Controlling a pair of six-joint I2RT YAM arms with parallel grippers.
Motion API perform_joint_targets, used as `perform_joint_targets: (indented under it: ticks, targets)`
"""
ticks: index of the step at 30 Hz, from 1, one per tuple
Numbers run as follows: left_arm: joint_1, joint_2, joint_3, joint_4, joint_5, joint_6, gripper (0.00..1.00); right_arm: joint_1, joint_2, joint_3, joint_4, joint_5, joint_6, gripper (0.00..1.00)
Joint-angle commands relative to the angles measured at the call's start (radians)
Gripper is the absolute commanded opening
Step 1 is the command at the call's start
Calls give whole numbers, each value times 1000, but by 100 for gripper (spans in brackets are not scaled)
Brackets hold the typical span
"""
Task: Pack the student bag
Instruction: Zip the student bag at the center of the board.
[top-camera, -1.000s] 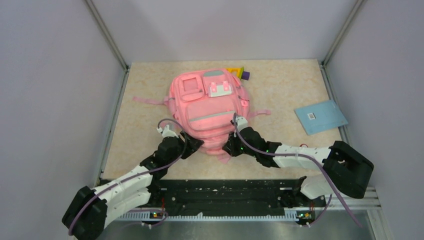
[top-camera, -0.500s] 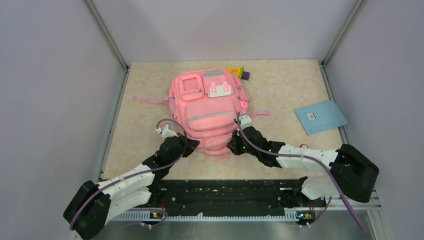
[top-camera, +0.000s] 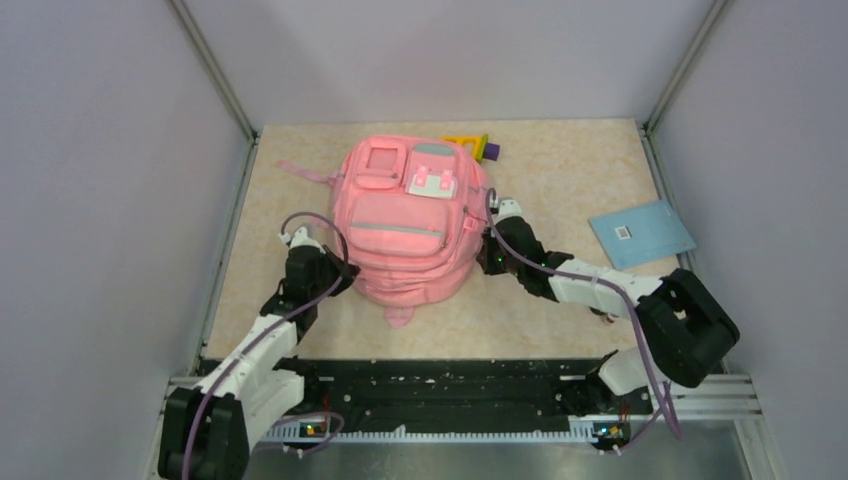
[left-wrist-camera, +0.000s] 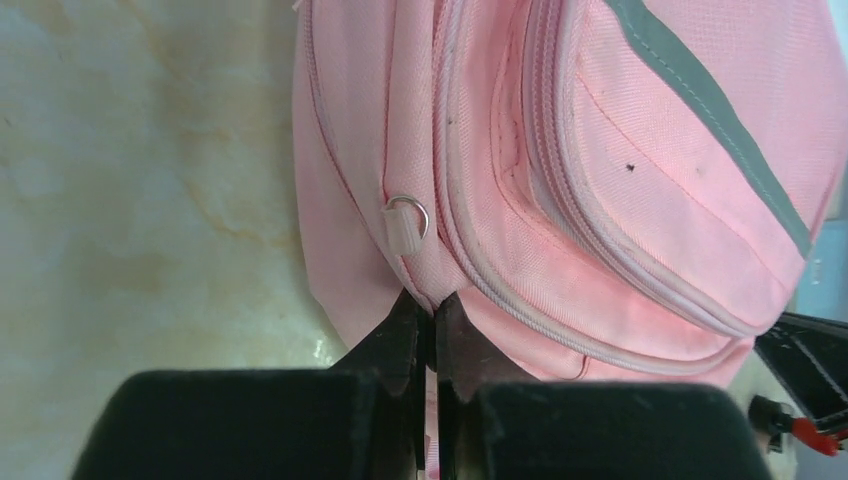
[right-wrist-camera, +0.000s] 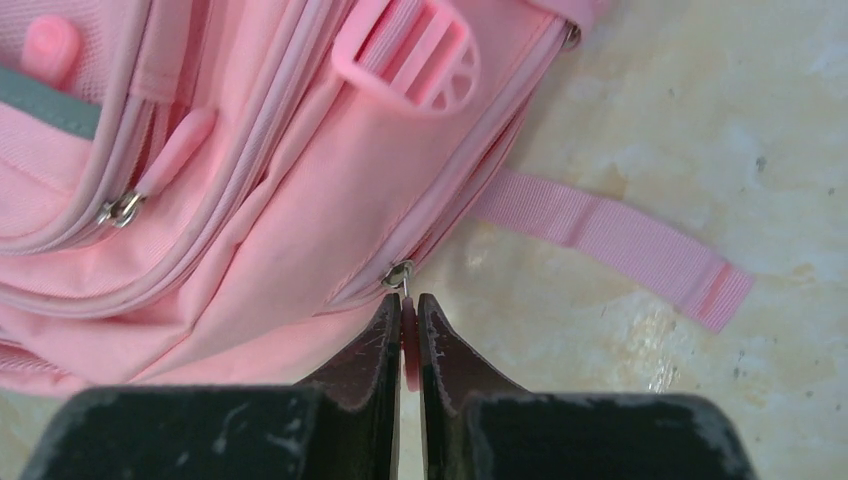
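The student bag (top-camera: 405, 225) lay front-up in the middle of the table (top-camera: 560, 170), towards its far edge, between my two arms. It was pink fabric all over, plump and rounded. Front pockets were stacked down it, and a grey reflective strip (left-wrist-camera: 700, 110) ran across the largest one. A square window patch (top-camera: 379, 161) sat at its upper left corner. A small metal ring (left-wrist-camera: 408, 210) hung from a tab on the side seam.

My left gripper (left-wrist-camera: 428, 310) was closed on that seam at the bag's left lower edge, with the fingers pressed together on the fabric. My right gripper (right-wrist-camera: 409, 310) was clamped on a pink zip pull (right-wrist-camera: 409, 350) on the bag's right side, below a pink plastic buckle (right-wrist-camera: 410, 55). A loose webbing strap (right-wrist-camera: 620, 245) trailed flat on the table beside it.

A blue booklet (top-camera: 641, 232) lay well apart to the right. A yellow triangle (top-camera: 468, 143) showed just behind the bag.
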Motion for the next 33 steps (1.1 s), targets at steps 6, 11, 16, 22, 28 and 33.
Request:
perform_joint_targets:
  ticks: [6, 11, 16, 22, 28, 33]
  targets:
    - [128, 209, 227, 20, -7, 271, 0, -49, 126, 124, 138, 107, -151, 0]
    - [184, 282, 280, 22, 11, 317, 0, -96, 195, 171, 238, 162, -225, 0]
    - [202, 282, 264, 35, 52, 343, 0, -174, 284, 260, 284, 75, -273, 0]
    - [203, 283, 255, 36, 105, 350, 0, -197, 387, 385, 249, -44, -372, 0]
    - [204, 244, 292, -84, 120, 341, 0, -196, 285, 353, 172, -103, -414, 39]
    - [211, 168, 293, -137, 65, 306, 0, -198, 157, 287, 160, -216, -491, 72]
